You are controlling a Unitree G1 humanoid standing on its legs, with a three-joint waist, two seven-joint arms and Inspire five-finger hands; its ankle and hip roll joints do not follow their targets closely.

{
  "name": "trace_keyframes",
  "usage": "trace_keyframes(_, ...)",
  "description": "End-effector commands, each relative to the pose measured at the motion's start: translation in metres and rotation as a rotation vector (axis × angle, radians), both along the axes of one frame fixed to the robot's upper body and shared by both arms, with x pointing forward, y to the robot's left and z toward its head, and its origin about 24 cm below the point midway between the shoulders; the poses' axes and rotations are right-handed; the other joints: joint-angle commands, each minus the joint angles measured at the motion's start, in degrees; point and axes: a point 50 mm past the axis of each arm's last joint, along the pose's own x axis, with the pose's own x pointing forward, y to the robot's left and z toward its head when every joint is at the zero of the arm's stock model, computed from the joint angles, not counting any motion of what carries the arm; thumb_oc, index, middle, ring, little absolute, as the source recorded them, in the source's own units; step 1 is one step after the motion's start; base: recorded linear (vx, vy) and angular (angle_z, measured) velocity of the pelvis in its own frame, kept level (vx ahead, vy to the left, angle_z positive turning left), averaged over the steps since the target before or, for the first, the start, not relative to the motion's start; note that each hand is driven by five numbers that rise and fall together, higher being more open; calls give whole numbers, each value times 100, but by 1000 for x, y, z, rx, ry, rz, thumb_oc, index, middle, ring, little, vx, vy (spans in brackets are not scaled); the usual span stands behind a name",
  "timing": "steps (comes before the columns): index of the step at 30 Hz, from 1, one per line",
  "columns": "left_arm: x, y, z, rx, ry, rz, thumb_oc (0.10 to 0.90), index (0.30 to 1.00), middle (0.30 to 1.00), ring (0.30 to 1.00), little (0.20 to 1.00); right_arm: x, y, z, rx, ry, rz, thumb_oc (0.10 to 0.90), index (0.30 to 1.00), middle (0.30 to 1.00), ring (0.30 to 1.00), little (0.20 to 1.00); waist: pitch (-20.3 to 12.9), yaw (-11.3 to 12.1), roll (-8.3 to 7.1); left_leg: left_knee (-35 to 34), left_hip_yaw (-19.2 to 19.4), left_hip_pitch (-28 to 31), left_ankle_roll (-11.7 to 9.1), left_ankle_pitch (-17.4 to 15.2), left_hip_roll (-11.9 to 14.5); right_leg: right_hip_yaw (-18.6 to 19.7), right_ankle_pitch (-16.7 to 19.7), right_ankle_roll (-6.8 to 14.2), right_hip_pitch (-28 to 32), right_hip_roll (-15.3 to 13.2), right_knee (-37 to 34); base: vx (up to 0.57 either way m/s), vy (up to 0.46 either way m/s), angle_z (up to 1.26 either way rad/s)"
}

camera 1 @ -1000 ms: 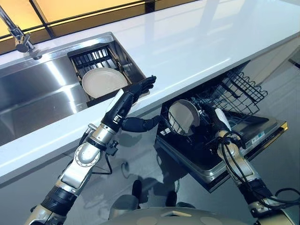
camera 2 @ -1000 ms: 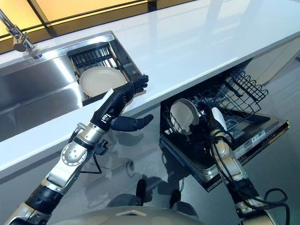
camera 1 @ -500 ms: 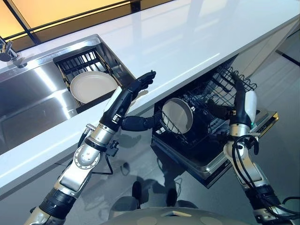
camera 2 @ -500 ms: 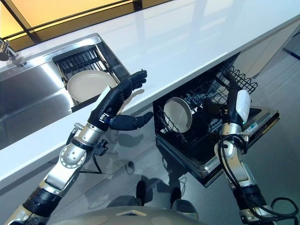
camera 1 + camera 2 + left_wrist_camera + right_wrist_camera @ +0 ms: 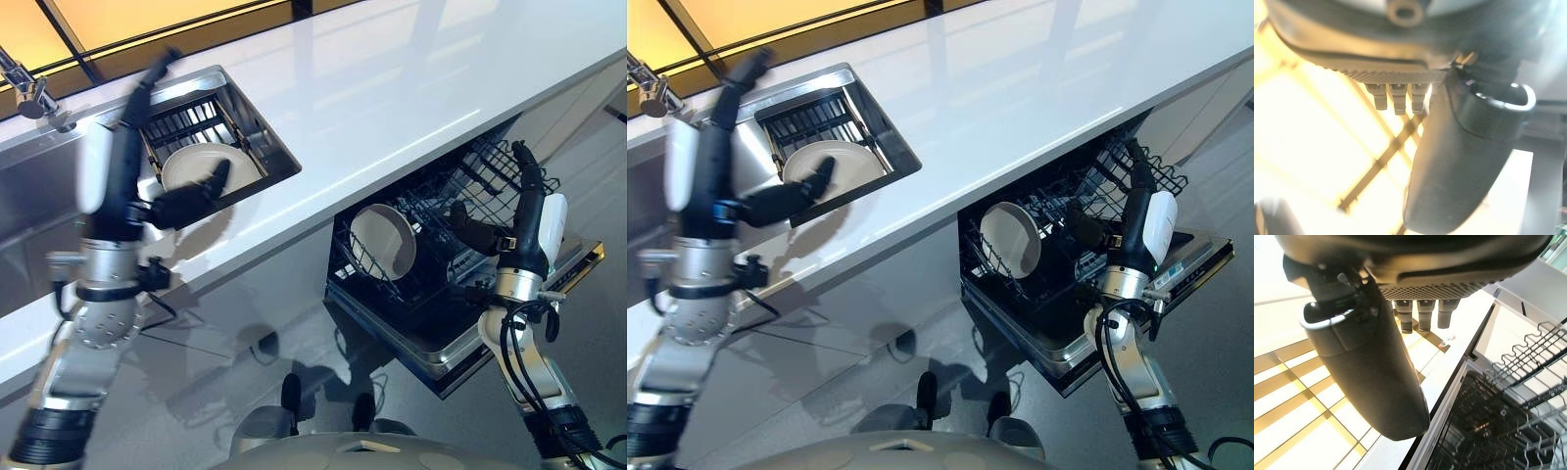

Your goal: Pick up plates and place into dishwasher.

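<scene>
Fingers straight and holding nothing, the left hand (image 5: 122,162) is raised over the sink (image 5: 39,186), its thumb pointing toward a cream plate (image 5: 196,166) resting in the dark rack (image 5: 191,117) there. The right hand (image 5: 529,211), fingers likewise extended and empty, is held about level over the open dishwasher (image 5: 441,338), where a second plate (image 5: 384,241) sits on edge in the lower basket (image 5: 431,225) under the white surface (image 5: 392,88). The sink plate looks rigid, smooth and breakable; a pinch across its exposed rim seems the likeliest hold.
</scene>
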Motion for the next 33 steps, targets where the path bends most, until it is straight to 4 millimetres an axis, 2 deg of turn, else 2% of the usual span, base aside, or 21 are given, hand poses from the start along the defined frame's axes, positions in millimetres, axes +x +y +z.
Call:
trace_keyframes(1,-3,12,46,83,-209,128,800,900,900,900,900,8,4,47,-86,-195,106,800,900,900,900,900,-668,-71,4,13,71,234,-287,-509,10,-206,128,556,87,-303,26,14,8,7)
trace_keyframes(6,6,42,77,78,-170,250,800,900,900,900,900,13,6,47,-104,-159,147,800,900,900,900,900,-711,-176,106,13,142,225,-307,-486,13,-131,114,539,60,-276,26,25,30,0)
trace_keyframes(11,23,70,88,53,6,313,800,900,900,900,900,16,10,55,-133,-165,219,800,900,900,900,900,-684,-322,215,13,246,237,-311,-473,6,-13,118,539,44,-246,26,45,87,-6)
trace_keyframes(14,31,81,92,129,91,367,800,900,900,900,900,17,12,62,-175,-123,282,800,900,900,900,900,-669,-407,254,13,316,239,-313,-474,-3,40,122,548,26,-241,31,85,102,-9)
trace_keyframes(15,31,82,92,133,101,373,800,900,900,900,900,16,12,62,-181,-118,286,800,900,900,900,900,-678,-409,256,13,315,261,-320,-532,-1,52,69,557,46,-236,31,85,133,-11)
trace_keyframes(19,36,111,83,145,303,473,800,900,900,900,900,8,0,73,-325,1,331,800,900,900,900,900,-613,-600,245,13,429,204,-295,-476,-18,138,125,577,-43,-229,51,86,130,-9)
trace_keyframes(23,36,126,75,141,418,511,800,900,900,900,900,2,-9,85,-408,69,360,800,900,900,900,900,-524,-731,201,13,483,196,-270,-541,-21,212,84,598,-99,-214,74,67,99,-9)
trace_keyframes(28,41,137,62,105,572,553,800,900,900,900,900,-4,-15,107,-477,18,344,800,900,900,900,900,-322,-852,116,13,555,73,-221,-547,-39,331,135,629,-316,-210,105,-26,91,-13)
trace_keyframes(33,41,152,45,39,678,581,800,900,900,900,900,-5,-22,115,-478,-37,282,800,900,900,900,900,-204,-880,84,13,613,15,-184,-553,-55,387,159,671,-443,-217,153,-20,55,-16)
